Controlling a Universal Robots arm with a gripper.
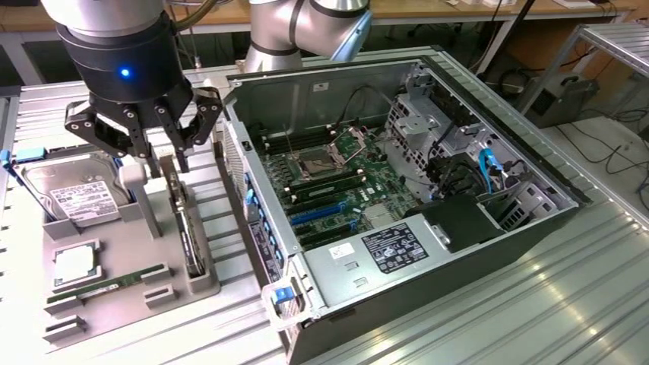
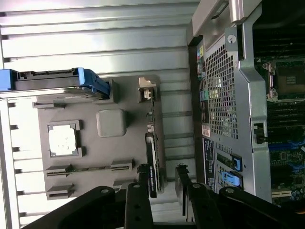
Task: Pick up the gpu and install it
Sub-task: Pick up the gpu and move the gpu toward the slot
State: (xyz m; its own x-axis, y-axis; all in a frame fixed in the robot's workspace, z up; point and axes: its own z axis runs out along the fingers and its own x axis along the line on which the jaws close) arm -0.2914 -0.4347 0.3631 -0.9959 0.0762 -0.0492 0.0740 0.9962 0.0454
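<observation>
The gpu (image 1: 187, 228) stands on edge in a slot of the grey holder tray (image 1: 121, 247), at the exterior view's left, beside the open computer case (image 1: 406, 190). My gripper (image 1: 163, 161) hangs just above the card's far end, open, with its fingers spread to either side of the card's top edge. In the wrist view the gpu (image 2: 151, 160) is a thin dark strip with its metal bracket (image 2: 147, 88) at the far end. The gripper (image 2: 162, 181) straddles the near end, one black finger (image 2: 143, 183) close against the card and the other apart from it.
The tray (image 2: 128, 152) also holds a hard drive (image 1: 76, 199) with blue rails, a CPU (image 1: 76, 265) and a green memory stick (image 1: 106, 281). Blue expansion slots (image 1: 319, 213) lie on the case's motherboard. The case's perforated rear wall (image 2: 221, 95) stands close beside the tray.
</observation>
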